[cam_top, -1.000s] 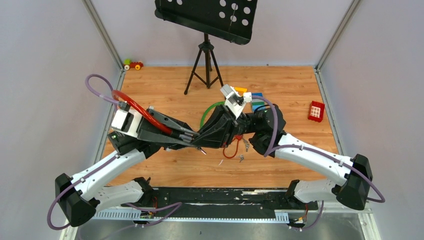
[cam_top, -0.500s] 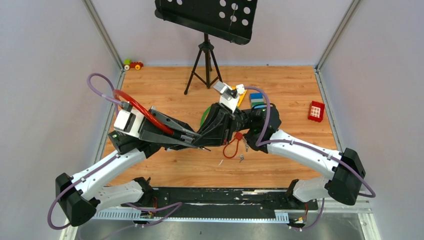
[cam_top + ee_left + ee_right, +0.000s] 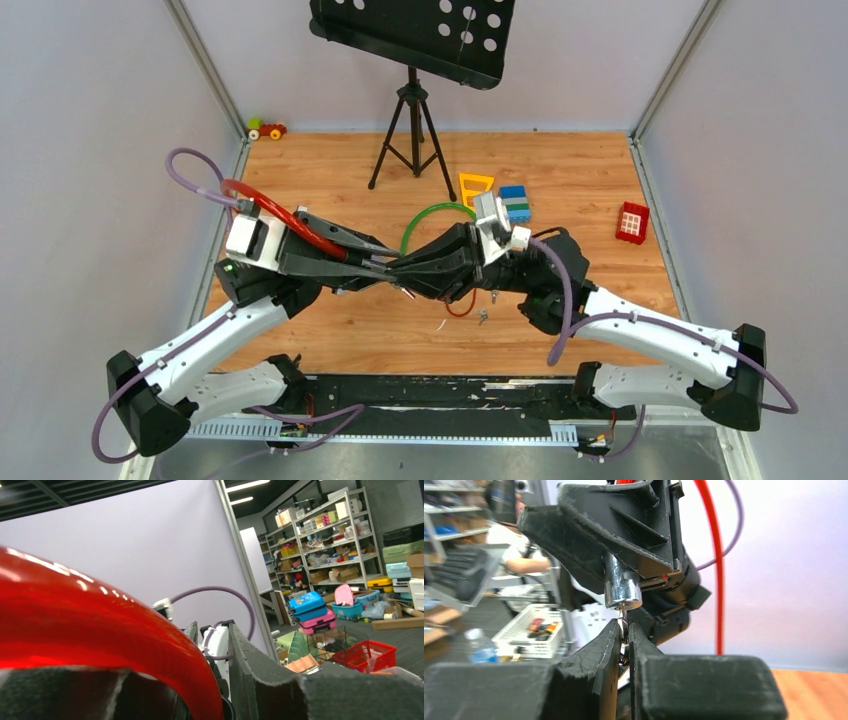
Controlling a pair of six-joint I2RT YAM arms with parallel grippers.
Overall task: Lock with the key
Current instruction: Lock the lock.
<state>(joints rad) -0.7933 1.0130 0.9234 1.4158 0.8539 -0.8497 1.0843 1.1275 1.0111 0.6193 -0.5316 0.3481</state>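
**Left arm.** Elbow low at the near-left corner, forearm stretched up and right toward the table's middle. The left gripper [image 3: 388, 275] tilts clearly upward and points right. Its jaws are clamped on a silvery lock cylinder [image 3: 622, 587]. This is the end fitting of a thick red cable [image 3: 285, 215], which arches back over the wrist.

**Right arm.** Mirrors the left: elbow at the near-right corner, forearm running left and up, wrist camera on top. The right gripper [image 3: 624, 627] points left and meets the left gripper tip to tip above the wooden table [image 3: 580, 170]. Its fingers [image 3: 606, 645] are pinched almost together on the key [image 3: 623, 615].

**The key.** A thin metal sliver standing up from between the right fingers, its tip at the face of the lock cylinder. How far it enters cannot be told.

**Also on the table.**
- Green cable ring [image 3: 425, 215], just behind the grippers
- Yellow triangle [image 3: 475, 187]
- Stacked blue and green blocks [image 3: 515, 203]
- Red block [image 3: 632, 221], well to the right
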